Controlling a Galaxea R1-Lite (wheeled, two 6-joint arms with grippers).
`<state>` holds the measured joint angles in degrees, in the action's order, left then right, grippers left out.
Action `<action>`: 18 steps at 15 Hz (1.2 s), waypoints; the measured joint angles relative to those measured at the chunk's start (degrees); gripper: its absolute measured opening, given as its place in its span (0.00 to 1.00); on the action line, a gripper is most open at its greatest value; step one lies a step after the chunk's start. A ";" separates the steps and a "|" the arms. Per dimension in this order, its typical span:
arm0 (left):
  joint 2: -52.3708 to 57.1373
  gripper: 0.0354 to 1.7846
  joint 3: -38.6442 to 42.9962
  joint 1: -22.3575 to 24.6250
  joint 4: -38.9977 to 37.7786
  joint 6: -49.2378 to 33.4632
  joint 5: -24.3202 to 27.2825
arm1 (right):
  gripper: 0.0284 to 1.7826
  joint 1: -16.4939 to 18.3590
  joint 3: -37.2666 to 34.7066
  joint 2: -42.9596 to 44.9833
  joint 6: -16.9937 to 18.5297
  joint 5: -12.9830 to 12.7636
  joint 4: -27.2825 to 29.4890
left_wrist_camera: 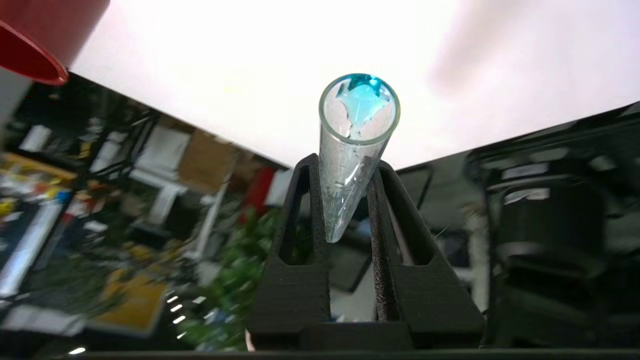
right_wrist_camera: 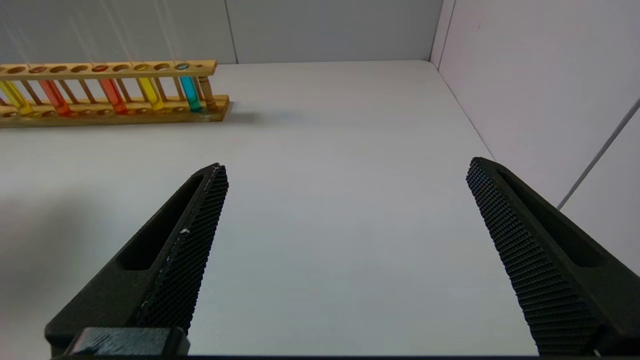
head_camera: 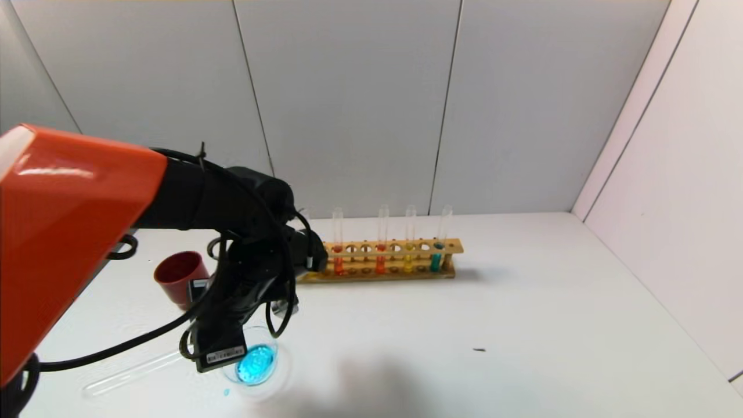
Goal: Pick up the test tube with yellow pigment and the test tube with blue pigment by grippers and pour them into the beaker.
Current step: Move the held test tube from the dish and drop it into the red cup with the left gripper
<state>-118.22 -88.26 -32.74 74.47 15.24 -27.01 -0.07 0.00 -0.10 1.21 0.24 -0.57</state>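
The left black gripper (left_wrist_camera: 345,175) pinches the slender clear blue-pigment tube (left_wrist_camera: 352,150) over the low glass beaker (head_camera: 258,363); drifting sideways may spill drops.

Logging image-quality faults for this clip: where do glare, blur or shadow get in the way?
Left wrist view: the table is blown out to near white and the room behind is blurred, while the test tube with blue pigment in the left tool stays sharp. Head view: a soft shadow lies right of the beaker. Right wrist view: evenly lit.
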 joint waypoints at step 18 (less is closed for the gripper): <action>25.04 0.15 9.48 19.82 -47.06 -14.56 9.46 | 0.98 0.00 0.00 0.00 0.00 0.00 -0.02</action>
<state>-93.18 -78.78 -12.92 27.42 0.68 -17.55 -0.07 0.00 -0.10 1.21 0.24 -0.60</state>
